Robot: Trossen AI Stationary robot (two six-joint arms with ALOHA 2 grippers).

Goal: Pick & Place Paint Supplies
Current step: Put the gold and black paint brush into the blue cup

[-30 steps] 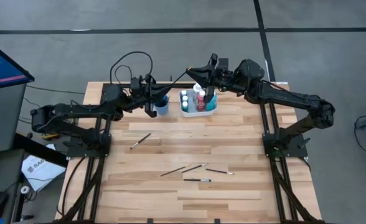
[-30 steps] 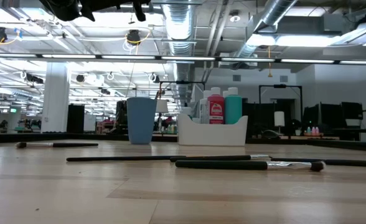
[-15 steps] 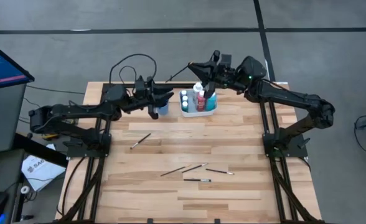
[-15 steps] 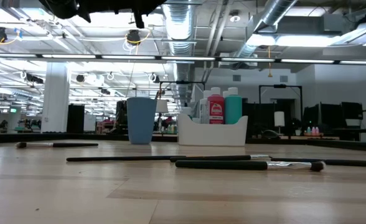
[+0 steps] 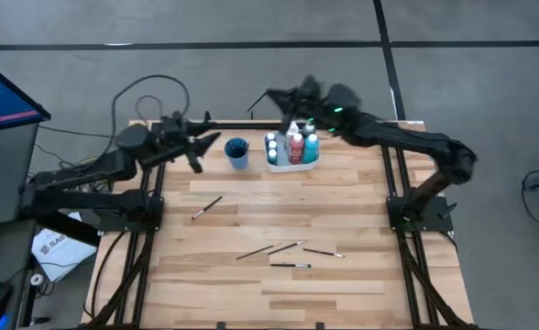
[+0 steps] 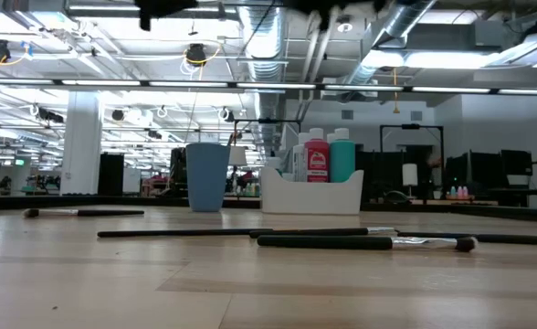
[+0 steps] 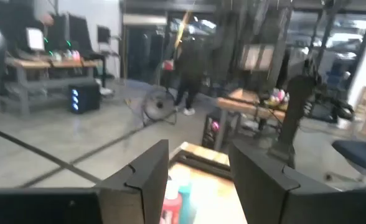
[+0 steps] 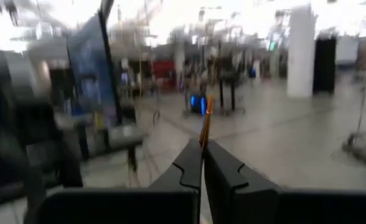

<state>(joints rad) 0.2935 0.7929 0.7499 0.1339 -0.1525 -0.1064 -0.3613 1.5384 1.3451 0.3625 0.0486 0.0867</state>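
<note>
1. Where the white tray [image 5: 292, 163] stands at the far edge of the counter [image 5: 251, 284], it serves as the landmark; it holds upright white-capped paint bottles: red [image 5: 294, 145], teal [image 5: 312, 144] and others too small to tell apart.
2. Just left of the tray stands the blue cup [image 5: 236, 152].
3. Raised above the tray's far side, the right gripper [image 5: 283, 96] has its jaws closed on a thin orange-tipped paintbrush [image 8: 204, 121], which sticks out beyond the fingertips.
4. Well left of the tray, beyond the cup, the left gripper [image 5: 201, 147] hangs over the counter's far-left corner; its jaws stand apart and hold nothing.
5. Nearer than the tray, five dark-handled paintbrushes lie flat on the bare wood: one [image 5: 206, 208] alone toward the left, and four [image 5: 288, 254] loosely grouped at mid-counter.
6. Seen from counter level, the tray [image 6: 310, 190] and cup [image 6: 206, 177] stand side by side behind the lying brushes [image 6: 323, 240].
</note>
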